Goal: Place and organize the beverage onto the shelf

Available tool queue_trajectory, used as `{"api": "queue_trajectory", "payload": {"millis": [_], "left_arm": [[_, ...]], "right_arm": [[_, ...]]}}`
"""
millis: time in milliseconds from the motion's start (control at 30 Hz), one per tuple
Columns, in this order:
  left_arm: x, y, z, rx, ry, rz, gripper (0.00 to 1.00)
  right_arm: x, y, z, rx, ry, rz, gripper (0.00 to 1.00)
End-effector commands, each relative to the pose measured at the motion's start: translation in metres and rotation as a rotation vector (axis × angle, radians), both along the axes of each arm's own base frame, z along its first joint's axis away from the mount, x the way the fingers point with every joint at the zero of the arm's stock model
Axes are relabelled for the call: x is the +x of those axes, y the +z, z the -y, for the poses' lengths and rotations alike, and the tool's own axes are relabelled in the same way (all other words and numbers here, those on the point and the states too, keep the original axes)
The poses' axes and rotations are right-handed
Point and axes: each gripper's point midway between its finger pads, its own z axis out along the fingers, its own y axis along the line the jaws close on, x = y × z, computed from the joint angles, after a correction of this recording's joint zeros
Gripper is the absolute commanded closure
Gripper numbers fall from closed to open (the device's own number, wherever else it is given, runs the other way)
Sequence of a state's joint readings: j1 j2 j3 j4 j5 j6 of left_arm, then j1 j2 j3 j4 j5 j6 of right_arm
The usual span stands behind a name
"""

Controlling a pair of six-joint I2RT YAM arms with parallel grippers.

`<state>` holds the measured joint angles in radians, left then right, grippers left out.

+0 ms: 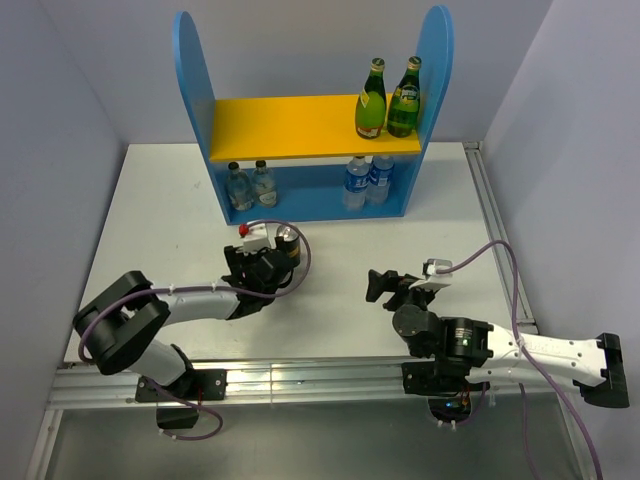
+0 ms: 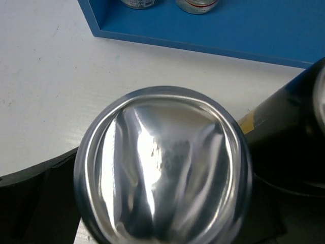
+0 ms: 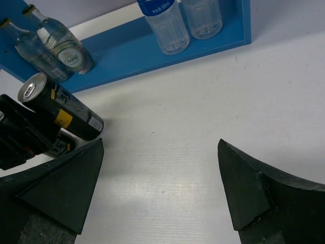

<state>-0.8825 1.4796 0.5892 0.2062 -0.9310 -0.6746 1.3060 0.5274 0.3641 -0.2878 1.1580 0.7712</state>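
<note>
Two green glass bottles (image 1: 371, 108) stand on the smooth yellow board (image 1: 285, 125).

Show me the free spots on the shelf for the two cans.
Yellow upper board: bare from the left side panel to the green bottles, which crowd its right end. Lower tier: bare in the middle, between the small clear bottles on the left and the water bottles on the right; both ends are taken.

Two green glass bottles (image 1: 371, 98). Four clear bottles (image 1: 356, 182): two with blue labels, two with pale labels and gold caps. Two dark cans (image 3: 61, 108), one of them largely hidden. One blue and yellow shelf (image 1: 290, 125).
</note>
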Motion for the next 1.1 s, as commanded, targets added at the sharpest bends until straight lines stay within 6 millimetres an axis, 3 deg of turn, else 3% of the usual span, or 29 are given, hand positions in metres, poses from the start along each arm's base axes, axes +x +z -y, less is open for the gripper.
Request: {"api": "queue_trajectory", "payload": {"millis": [0, 67, 133, 300, 367, 433, 533, 667, 800, 967, 1067], "left_arm": [[0.019, 0.019, 0.017, -0.065, -0.007, 0.066, 0.01], [0.02, 0.015, 0.017, -0.049, -0.005, 0.062, 0.04], [0.021, 0.014, 0.015, -0.048, 0.017, 0.065, 0.22], [0.021, 0.016, 0.012, -0.05, 0.03, 0.068, 0.38], [0.019, 0.017, 0.01, -0.046, 0.037, 0.059, 0.62], [0.016, 0.018, 0.005, -0.047, 0.068, 0.044, 0.96], [0.011, 0.023, 0.003, -0.064, 0.094, 0.043, 1.0], [-0.012, 0.029, -0.006, -0.014, 0.106, 0.002, 1.0], [-0.02, 0.078, 0.001, -0.046, 0.076, 0.017, 1.0], [-0.014, 0.186, 0.01, -0.111, -0.032, 0.149, 1.0], [-0.009, 0.246, 0.006, -0.061, -0.075, 0.236, 1.0]], "right_arm": [[0.001, 0.006, 0.0, 0.037, -0.008, 0.022, 0.0], [0.001, 0.005, 0.001, 0.038, -0.012, 0.025, 0.0], [0.001, 0.006, 0.001, 0.042, -0.011, 0.028, 0.0], [0.001, 0.005, 0.0, 0.034, -0.012, 0.027, 0.0], [0.001, 0.005, 0.0, 0.031, -0.012, 0.027, 0.0], [0.001, 0.004, 0.0, 0.032, -0.01, 0.027, 0.0], [0.001, 0.004, 0.001, 0.034, -0.011, 0.028, 0.0], [0.001, 0.003, 0.0, 0.032, -0.008, 0.028, 0.0], [0.001, 0.003, -0.001, 0.029, -0.004, 0.028, 0.01], [0.002, 0.004, -0.002, 0.021, -0.005, 0.028, 0.01], [0.002, 0.003, -0.002, 0.02, -0.005, 0.028, 0.02]]}}
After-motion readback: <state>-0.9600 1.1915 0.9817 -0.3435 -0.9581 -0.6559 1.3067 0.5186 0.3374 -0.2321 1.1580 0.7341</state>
